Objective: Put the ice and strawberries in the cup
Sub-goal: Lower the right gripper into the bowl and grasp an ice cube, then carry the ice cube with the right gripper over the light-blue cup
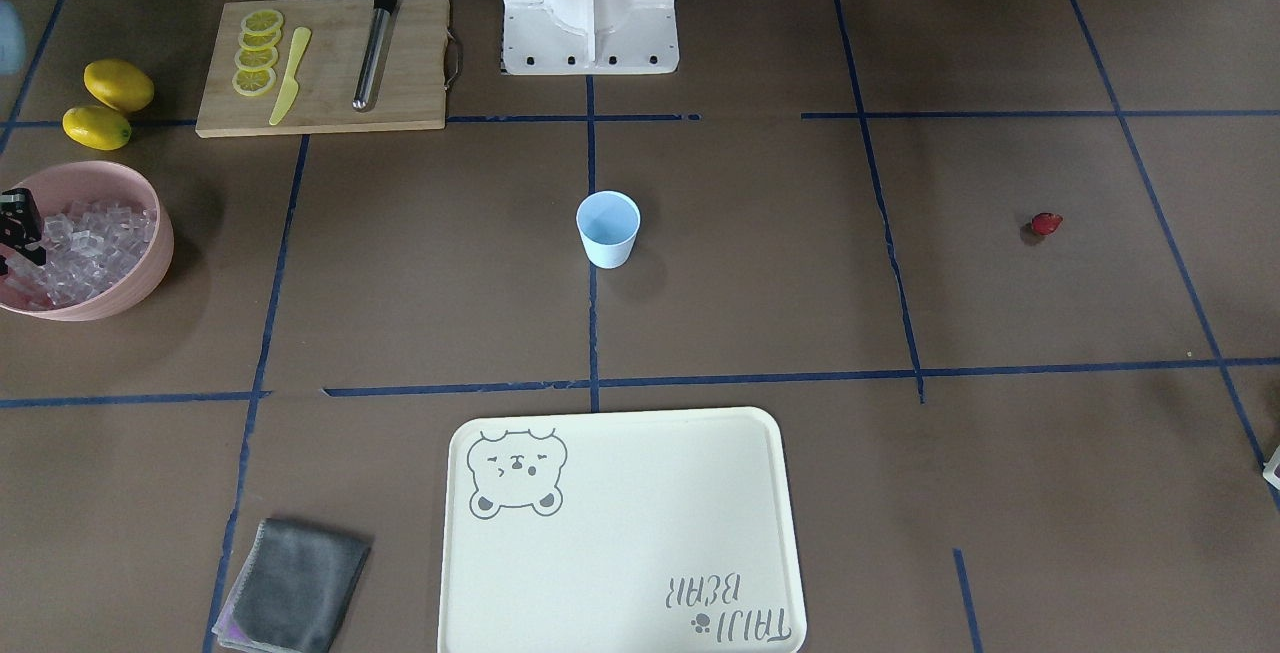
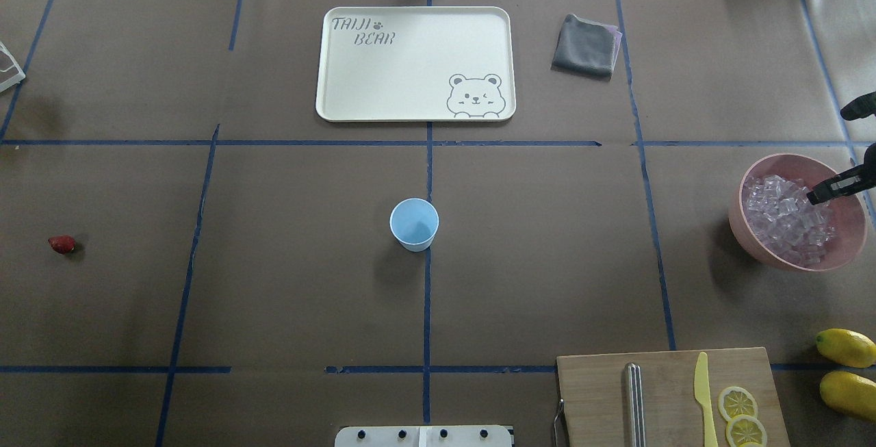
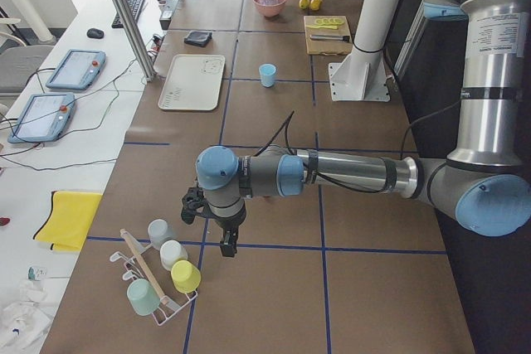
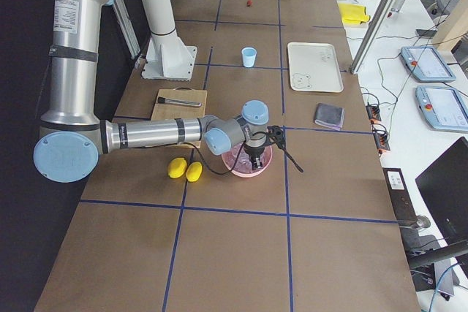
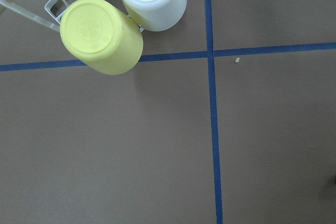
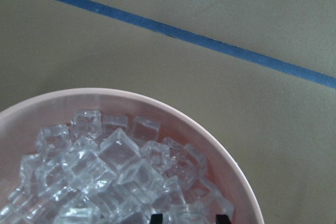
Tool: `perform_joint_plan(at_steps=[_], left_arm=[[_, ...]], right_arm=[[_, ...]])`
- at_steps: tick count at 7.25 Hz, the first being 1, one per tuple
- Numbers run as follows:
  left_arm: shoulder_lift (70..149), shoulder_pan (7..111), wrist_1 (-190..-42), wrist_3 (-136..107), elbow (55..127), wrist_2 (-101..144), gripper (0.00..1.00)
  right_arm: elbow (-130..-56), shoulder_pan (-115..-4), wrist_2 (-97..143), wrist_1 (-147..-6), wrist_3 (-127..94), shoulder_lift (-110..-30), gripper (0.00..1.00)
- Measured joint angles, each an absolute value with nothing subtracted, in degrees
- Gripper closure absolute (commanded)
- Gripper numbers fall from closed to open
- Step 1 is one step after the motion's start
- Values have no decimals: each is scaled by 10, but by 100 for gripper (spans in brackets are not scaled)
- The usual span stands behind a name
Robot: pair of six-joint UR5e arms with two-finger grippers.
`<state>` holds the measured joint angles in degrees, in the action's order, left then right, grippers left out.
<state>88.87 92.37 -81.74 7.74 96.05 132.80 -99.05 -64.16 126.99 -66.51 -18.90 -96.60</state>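
The pale blue cup stands upright and empty-looking at the table's middle, also seen from the front. Ice fills a pink bowl at the right edge. My right gripper hangs over that bowl. In its wrist view the two fingertips stand apart just above the ice cubes, half open and closing. One dark-red strawberry lies alone far left. My left gripper shows only in the exterior left view, above the table beside the cup rack, and I cannot tell its state.
A cream tray and a grey cloth lie at the far side. A cutting board holds lemon slices, a yellow knife and a metal rod. Two lemons sit beside it. A rack of upturned cups stands by the left arm.
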Motion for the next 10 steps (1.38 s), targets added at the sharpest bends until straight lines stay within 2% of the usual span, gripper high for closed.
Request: perform_joint_plan(at_steps=[1,6,8,10], left_arm=[[889,924,-817,77,960,1328,0],[889,924,-817,77,960,1328,0],[889,924,-817,77,960,1328,0],[889,924,-817,77,960,1329,0]], right_arm=[[-991,-642,1269,-665,-189,-967,100],[-1030,-656,1288,-672,-187,-974,100],[-1084,-692,1313,-720,-187,-972,100],[-1166,-708,1321,-856,-186,-922,100]])
